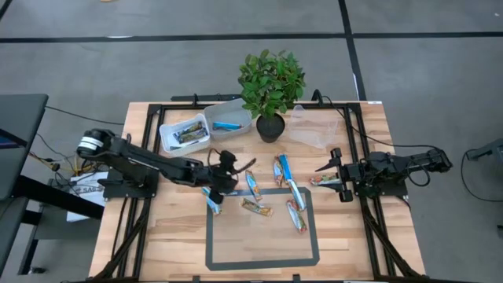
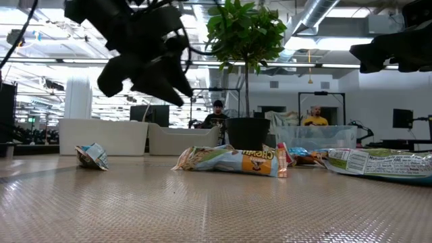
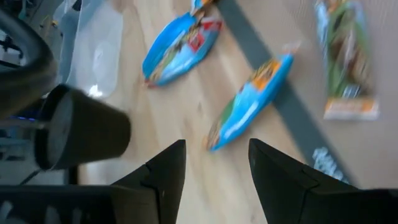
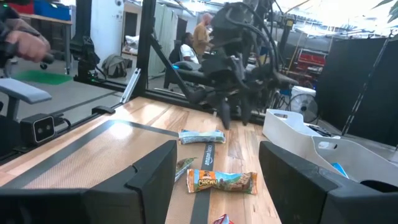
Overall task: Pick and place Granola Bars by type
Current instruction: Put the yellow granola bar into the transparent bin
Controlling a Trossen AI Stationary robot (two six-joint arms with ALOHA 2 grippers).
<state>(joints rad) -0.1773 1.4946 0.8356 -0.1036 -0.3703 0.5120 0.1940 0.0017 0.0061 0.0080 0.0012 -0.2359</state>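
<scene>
Several wrapped granola bars lie flat on the wooden table around the grey tape rectangle point(image 1: 212, 236): blue-and-white ones point(image 1: 283, 169) point(image 1: 251, 185) and brown-gold ones point(image 1: 257, 207) point(image 1: 296, 216). My left gripper point(image 1: 240, 163) hangs open and empty above the table left of them. In its wrist view point(image 3: 217, 146) two blue bars point(image 3: 180, 40) point(image 3: 249, 102) lie ahead of the fingers. My right gripper point(image 1: 326, 159) is open and empty at the right, beside a bar point(image 1: 322, 179). Its wrist view point(image 4: 217, 152) shows a bar point(image 4: 221, 182) between the spread fingers, untouched.
Two white tubs stand at the back left, one with brown bars point(image 1: 185, 134), one with a blue bar point(image 1: 230, 118). A potted plant point(image 1: 271, 86) stands at the back middle, with a clear plastic tub point(image 1: 318, 126) to its right. People show in the room behind point(image 2: 217, 111).
</scene>
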